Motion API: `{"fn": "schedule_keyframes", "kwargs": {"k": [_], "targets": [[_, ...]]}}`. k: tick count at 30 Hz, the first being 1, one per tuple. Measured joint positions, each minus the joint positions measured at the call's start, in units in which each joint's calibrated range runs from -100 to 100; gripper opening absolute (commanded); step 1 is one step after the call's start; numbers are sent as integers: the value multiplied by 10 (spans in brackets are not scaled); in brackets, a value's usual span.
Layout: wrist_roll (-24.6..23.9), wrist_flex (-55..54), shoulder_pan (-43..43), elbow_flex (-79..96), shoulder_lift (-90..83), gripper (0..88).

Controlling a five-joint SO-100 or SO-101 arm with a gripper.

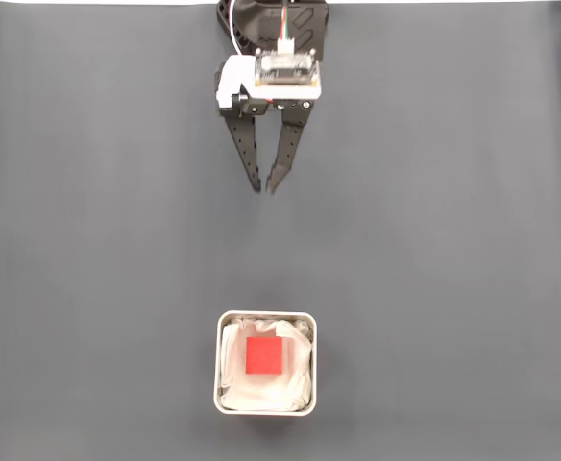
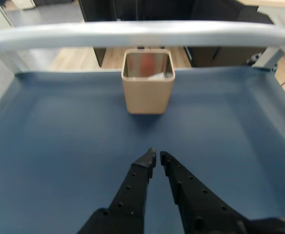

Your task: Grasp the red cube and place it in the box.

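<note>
Gripper [image 1: 266, 185] is seen at upper centre of the fixed view, well apart from the box; its two fingers are drawn nearly together at the tips, with only a thin gap, and nothing is held between them. The same narrow, empty state is noted in the wrist view [image 2: 156, 156], lower centre of the frame.

Cube [image 1: 264, 355] is found inside the box [image 1: 219, 384], lower centre of the fixed view, resting on the white lining, roughly central between the walls. In the wrist view the box [image 2: 148, 95] stands at upper centre; a reddish tint is visible on its inner wall, but the cube itself cannot be made out there.

Progress, as judged: grasp and placement appear complete; nothing evidently remains.

Count: one cube, one box, one gripper. Dark counter [image 1: 453, 240] carries nothing else.
</note>
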Motion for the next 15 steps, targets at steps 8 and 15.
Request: {"fn": "schedule_keyframes", "kwargs": {"k": [8,15], "targets": [[-1,178,-4,119,-97,0],[-18,279,-26,141,-130,0]]}}
